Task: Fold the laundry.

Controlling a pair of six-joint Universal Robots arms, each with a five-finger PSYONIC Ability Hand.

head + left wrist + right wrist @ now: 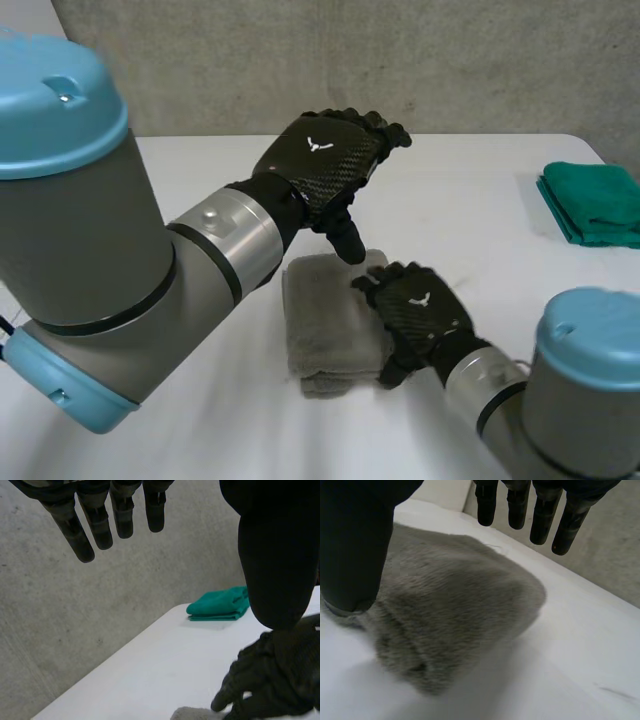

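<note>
grey towel (325,320): right side hidden under my right robot hand (415,310) | green cloth (595,203): cut off at head-view edge

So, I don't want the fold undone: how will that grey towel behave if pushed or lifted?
The grey towel looks plush and limp, so lifted by one edge it would probably sag and unfold. Pushed, its fuzzy pile likely drags on the table, bunching layers.

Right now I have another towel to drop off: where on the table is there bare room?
Bare table lies between the grey towel and the folded green cloth, and along the far edge beyond the left hand. It is crowded at the towel: the right hand is moving just over its right edge, the left above.
</note>
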